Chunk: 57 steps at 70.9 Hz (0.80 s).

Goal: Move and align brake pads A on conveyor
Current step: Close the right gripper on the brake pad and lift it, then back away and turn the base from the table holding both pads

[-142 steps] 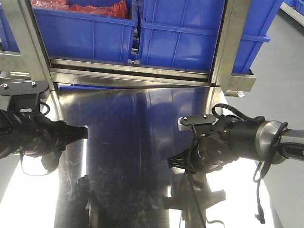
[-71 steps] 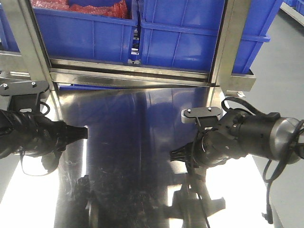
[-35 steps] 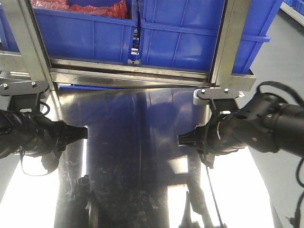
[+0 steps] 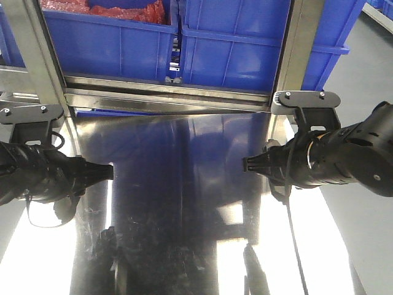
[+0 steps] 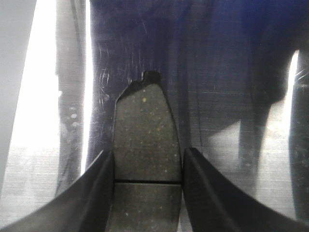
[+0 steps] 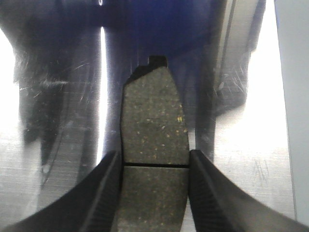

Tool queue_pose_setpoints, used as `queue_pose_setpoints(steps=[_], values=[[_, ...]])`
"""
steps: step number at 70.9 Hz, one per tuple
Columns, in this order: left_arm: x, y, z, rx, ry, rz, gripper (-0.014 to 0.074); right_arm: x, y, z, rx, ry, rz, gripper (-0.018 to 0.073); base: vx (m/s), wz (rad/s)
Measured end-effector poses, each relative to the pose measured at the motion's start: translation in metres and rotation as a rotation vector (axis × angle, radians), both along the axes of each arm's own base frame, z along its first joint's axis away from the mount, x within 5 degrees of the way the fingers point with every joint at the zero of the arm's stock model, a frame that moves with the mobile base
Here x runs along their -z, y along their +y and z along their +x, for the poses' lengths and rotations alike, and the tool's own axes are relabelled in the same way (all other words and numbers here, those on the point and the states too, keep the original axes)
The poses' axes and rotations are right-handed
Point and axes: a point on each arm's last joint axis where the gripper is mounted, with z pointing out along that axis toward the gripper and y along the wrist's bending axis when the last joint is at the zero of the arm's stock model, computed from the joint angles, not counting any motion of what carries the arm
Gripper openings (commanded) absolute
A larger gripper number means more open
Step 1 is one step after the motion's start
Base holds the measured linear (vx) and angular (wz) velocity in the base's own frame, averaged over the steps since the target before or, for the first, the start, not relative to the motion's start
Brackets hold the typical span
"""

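Note:
In the left wrist view, one brake pad A point(image 5: 145, 130), dark grey and speckled with a cross groove, is held between the two black fingers of my left gripper point(image 5: 148, 151), which is shut on its long edges. The right wrist view shows my right gripper point(image 6: 155, 153) shut the same way on a second brake pad A point(image 6: 153, 113). Both pads hang over the shiny steel table point(image 4: 178, 203). From the front, the left gripper point(image 4: 109, 171) points right and the right gripper point(image 4: 247, 165) points left, well apart. The conveyor is out of view.
Blue bins point(image 4: 233, 49) stand on a metal rack behind the table; the left bin point(image 4: 110, 37) holds red material. Steel rack posts point(image 4: 295, 61) rise at the back left and right. The right arm's cable point(image 4: 288, 209) hangs toward the table.
The right arm has risen, lifting its pad higher above the table. The left arm has stayed still.

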Motion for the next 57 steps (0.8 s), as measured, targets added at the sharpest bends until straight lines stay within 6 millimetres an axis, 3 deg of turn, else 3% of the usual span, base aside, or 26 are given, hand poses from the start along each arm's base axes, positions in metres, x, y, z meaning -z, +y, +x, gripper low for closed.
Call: queue_pose_setpoints(steps=[57], values=[[0.0,0.0,0.0,0.0,0.0,0.0,0.0104,0.0009,-0.0006,-0.0006,0.003,0.008,-0.005,-0.0006,0.0,0.0]])
